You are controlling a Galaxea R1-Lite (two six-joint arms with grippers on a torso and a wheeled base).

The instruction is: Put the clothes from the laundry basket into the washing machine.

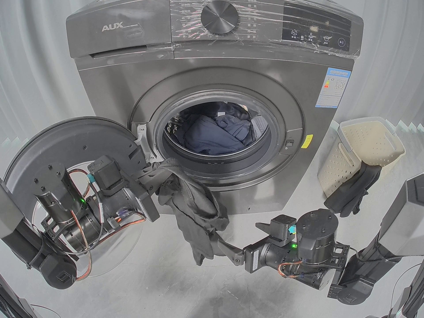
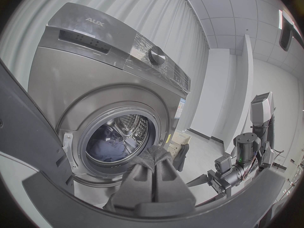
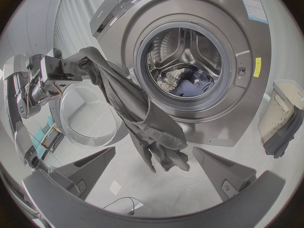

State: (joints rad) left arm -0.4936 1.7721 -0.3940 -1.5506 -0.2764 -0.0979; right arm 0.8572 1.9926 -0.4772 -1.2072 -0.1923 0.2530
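Right in front of the grey front-loading washing machine [image 1: 247, 80], the left jaws are pressed together on the top end of a dark grey, limp garment [image 1: 194, 208]. A fold of the cloth is pinched between their dark pads [image 2: 139, 181], just outside the lower left rim of the drum opening. From there the garment hangs down in a long twisted drape, with its bottom end clear of the pale grey floor [image 1: 154, 279].

The right jaws are spread wide with nothing in them, low down at the garment's hanging end. The cloth dangles just ahead of the gap between them, and I cannot tell whether a fingertip touches it.

The machine's round grey door with a clear window [image 1: 66, 146] is swung fully open to the robot's left. Inside the steel drum lies a heap of navy blue clothes [image 1: 212, 133].

To the robot's right of the machine, a cream perforated plastic laundry basket [image 1: 335, 164] stands upright on the floor. Another dark garment [image 1: 353, 191] is draped over its near rim and hangs down its front.
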